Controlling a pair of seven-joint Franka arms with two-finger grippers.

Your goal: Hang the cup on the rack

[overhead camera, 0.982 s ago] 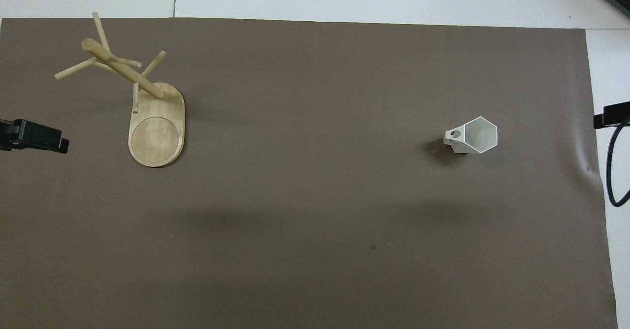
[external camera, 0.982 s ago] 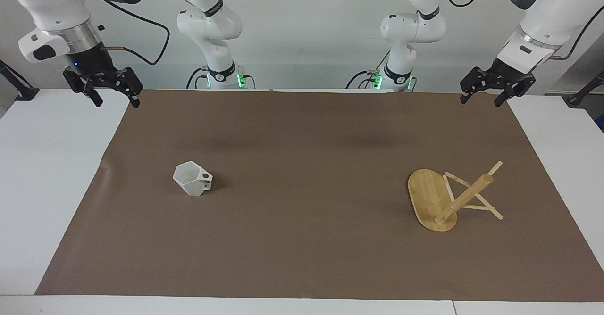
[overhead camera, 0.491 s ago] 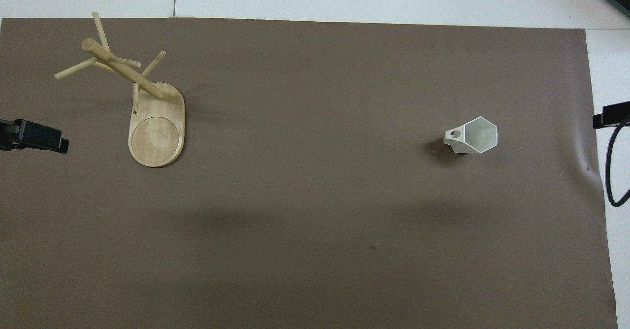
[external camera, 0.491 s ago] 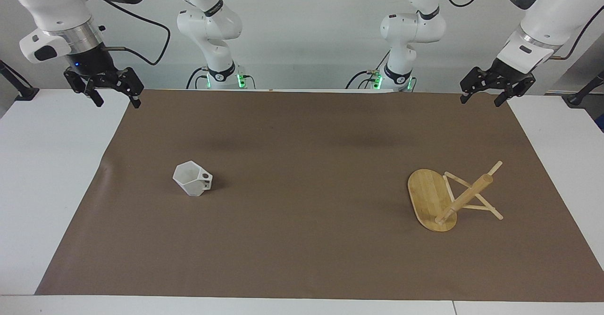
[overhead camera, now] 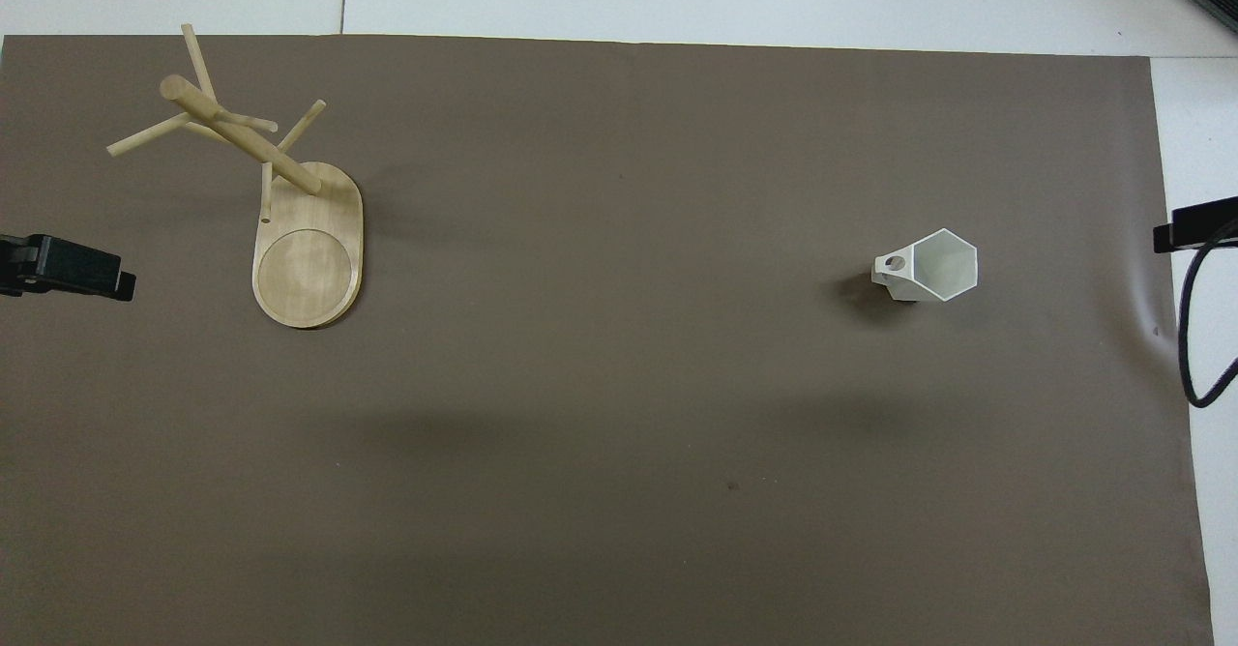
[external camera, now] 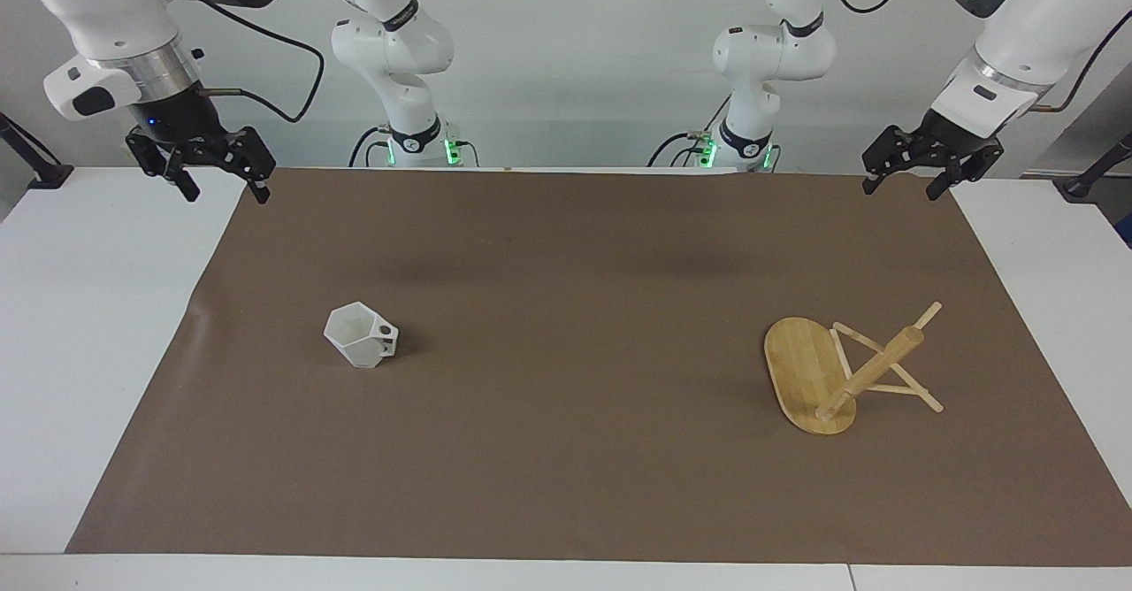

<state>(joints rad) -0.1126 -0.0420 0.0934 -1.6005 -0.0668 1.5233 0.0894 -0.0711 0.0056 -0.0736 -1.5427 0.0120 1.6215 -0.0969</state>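
The cup (external camera: 361, 335) is placed upright toward the right arm's end, nearest the right gripper (external camera: 223, 185), whose jaws are spread wide and empty.

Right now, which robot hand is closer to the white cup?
Right. The right gripper hangs open above the brown mat's edge at the cup's end of the table; the left gripper waits, open, at the rack's end.

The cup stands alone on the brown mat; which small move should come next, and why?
Probably the right claw should come down over the cup. The cup stands upright toward the right arm's end of the mat, nothing touching it, and this claw is open and empty above the mat's edge. The rack stands toward the left arm's end, where the left claw waits, open.
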